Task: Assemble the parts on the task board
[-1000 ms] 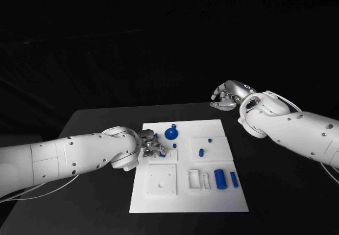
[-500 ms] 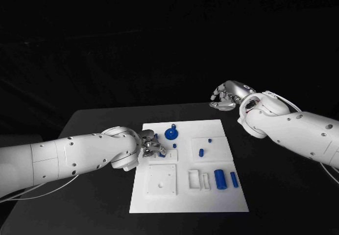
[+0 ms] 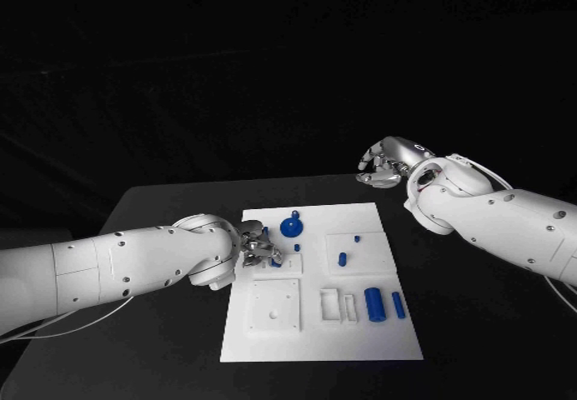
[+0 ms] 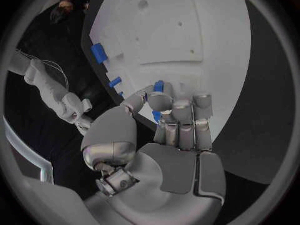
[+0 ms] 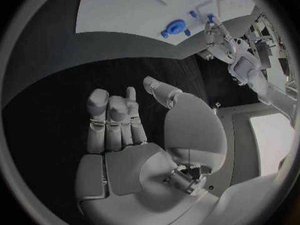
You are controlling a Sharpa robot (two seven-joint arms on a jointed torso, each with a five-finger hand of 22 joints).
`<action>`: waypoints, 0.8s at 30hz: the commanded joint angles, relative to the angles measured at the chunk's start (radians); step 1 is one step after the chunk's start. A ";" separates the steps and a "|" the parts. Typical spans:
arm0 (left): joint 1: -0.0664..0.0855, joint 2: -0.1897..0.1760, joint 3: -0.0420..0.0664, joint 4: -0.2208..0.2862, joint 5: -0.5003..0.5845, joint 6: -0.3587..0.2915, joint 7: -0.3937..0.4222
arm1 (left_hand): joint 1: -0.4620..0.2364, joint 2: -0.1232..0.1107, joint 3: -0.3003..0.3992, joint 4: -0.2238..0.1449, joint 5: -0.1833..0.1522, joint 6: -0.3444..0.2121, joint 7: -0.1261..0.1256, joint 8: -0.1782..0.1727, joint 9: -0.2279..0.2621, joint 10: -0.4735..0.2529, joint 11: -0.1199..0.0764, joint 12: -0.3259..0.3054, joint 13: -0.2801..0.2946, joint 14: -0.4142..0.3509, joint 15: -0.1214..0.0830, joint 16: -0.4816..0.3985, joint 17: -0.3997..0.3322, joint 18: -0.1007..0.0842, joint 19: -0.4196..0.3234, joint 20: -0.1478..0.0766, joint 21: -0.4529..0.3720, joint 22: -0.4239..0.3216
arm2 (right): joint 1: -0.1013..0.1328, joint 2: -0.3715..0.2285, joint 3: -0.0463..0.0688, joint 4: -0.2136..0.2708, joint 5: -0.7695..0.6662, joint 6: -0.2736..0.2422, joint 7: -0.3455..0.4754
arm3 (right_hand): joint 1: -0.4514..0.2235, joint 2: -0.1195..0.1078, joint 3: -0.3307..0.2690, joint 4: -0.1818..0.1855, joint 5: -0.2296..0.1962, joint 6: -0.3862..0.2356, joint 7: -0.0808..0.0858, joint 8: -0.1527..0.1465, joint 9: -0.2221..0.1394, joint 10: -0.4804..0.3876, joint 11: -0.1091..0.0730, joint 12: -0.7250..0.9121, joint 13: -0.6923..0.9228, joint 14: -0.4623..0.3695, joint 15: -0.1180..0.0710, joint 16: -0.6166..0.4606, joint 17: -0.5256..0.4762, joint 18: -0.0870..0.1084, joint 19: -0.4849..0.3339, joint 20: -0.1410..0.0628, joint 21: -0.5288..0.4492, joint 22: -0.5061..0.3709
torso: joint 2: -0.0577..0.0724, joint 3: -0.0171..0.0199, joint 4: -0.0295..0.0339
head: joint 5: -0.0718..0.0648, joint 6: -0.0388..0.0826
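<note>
Head view: left hand (image 3: 256, 247) down on white board (image 3: 315, 342), fingers closed round small blue peg (image 3: 275, 262) at raised block near board's left edge. Round blue knob (image 3: 291, 225) just beyond hand; two blue cylinders (image 3: 383, 305) close together, toward board's right. Right hand (image 3: 387, 163) raised past board's far right corner, fingers curled, nothing in it.

Left wrist view: fingertips (image 4: 164, 101) pinch blue peg (image 4: 159, 86) against board (image 4: 206, 30).

Right wrist view: right hand (image 5: 122, 120) over black table (image 5: 69, 75), clenched loosely, empty; board (image 5: 119, 10) and knob (image 5: 173, 27) well apart from it.
</note>
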 commanded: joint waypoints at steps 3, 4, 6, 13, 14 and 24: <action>-0.002 0.004 -0.001 0.003 -0.002 0.042 0.005 | -0.008 0.002 -0.001 0.008 -0.002 0.177 -0.117 -0.004 0.377 -0.042 -0.041 0.009 -0.001 0.029 -0.061 0.007 -0.002 0.012 -0.010 -0.129 0.007 0.004 | 0.001 0.002 0.001 -0.001 -0.001 0.014 0.004 | -0.005 -0.006 -0.005 -0.001 0.007 0.004 0.009 -0.006 -0.001 -0.009 -0.001 -0.007 -0.002 -0.009 0.001 -0.006 -0.001 0.069 -0.006 0.000 -0.006 -0.001 | 0.000 -0.0003 -0.0002 | 0.000 -0.001; -0.002 0.004 -0.001 0.004 -0.002 0.042 0.006 | -0.008 0.004 -0.001 0.008 0.000 0.178 -0.117 -0.004 0.375 -0.042 -0.041 0.010 -0.001 0.029 -0.061 0.008 -0.002 0.012 -0.010 -0.129 0.008 0.004 | 0.001 0.002 0.001 -0.001 -0.001 0.015 0.003 | -0.005 -0.006 -0.005 0.000 0.007 0.004 0.009 -0.006 -0.001 -0.009 -0.001 -0.007 -0.002 -0.009 0.001 -0.007 -0.001 0.069 -0.006 0.000 -0.006 -0.001 | 0.000 -0.0003 -0.0003 | 0.000 -0.001; -0.002 0.004 -0.001 0.004 -0.002 0.044 0.007 | -0.010 0.006 -0.001 0.008 0.006 0.180 -0.117 -0.006 0.372 -0.043 -0.041 0.013 -0.001 0.028 -0.060 0.010 -0.002 0.012 -0.012 -0.128 0.009 0.003 | 0.001 0.003 0.001 -0.002 -0.001 0.016 0.003 | -0.005 -0.006 -0.005 0.000 0.008 0.004 0.009 -0.006 -0.001 -0.010 -0.001 -0.007 -0.002 -0.009 0.001 -0.007 -0.001 0.069 -0.006 0.000 -0.006 -0.001 | 0.000 -0.0003 -0.0003 | 0.000 -0.002; -0.002 0.005 -0.001 0.003 0.000 0.045 0.008 | -0.019 0.010 -0.005 0.013 0.005 0.186 -0.117 -0.007 0.365 -0.044 -0.040 0.019 -0.002 0.027 -0.058 0.014 -0.003 0.012 -0.015 -0.127 0.012 0.002 | 0.001 0.004 0.001 -0.003 -0.001 0.018 0.003 | -0.005 -0.006 -0.005 0.001 0.021 0.004 0.009 -0.006 -0.001 -0.010 -0.001 -0.007 -0.003 -0.010 0.001 -0.007 -0.001 0.069 -0.005 0.000 -0.008 0.000 | 0.000 -0.0001 -0.0002 | 0.000 -0.002; -0.002 0.005 -0.001 0.003 0.000 0.045 0.008 | -0.021 0.010 -0.005 0.015 0.003 0.186 -0.117 -0.007 0.364 -0.045 -0.040 0.020 -0.002 0.027 -0.058 0.015 -0.004 0.012 -0.015 -0.127 0.013 0.002 | 0.001 0.004 0.001 -0.004 -0.001 0.018 0.003 | -0.005 -0.006 -0.005 0.001 0.023 0.004 0.009 -0.006 -0.001 -0.010 -0.001 -0.007 -0.003 -0.010 0.001 -0.007 -0.001 0.069 -0.005 0.000 -0.008 0.000 | 0.000 -0.0001 -0.0002 | 0.000 -0.002; -0.002 0.006 -0.001 0.002 0.000 0.046 0.009 | -0.028 0.013 -0.006 0.023 -0.026 0.192 -0.118 -0.010 0.353 -0.048 -0.040 0.028 -0.004 0.026 -0.055 0.021 -0.007 0.013 -0.018 -0.128 0.018 -0.001 | 0.001 0.005 0.001 -0.004 -0.001 0.019 0.003 | -0.004 -0.006 -0.006 0.001 0.031 0.004 0.009 -0.007 -0.001 -0.010 -0.001 -0.006 -0.003 -0.010 0.001 -0.007 0.000 0.069 -0.005 0.000 -0.009 0.000 | 0.000 -0.0002 -0.0003 | 0.000 -0.002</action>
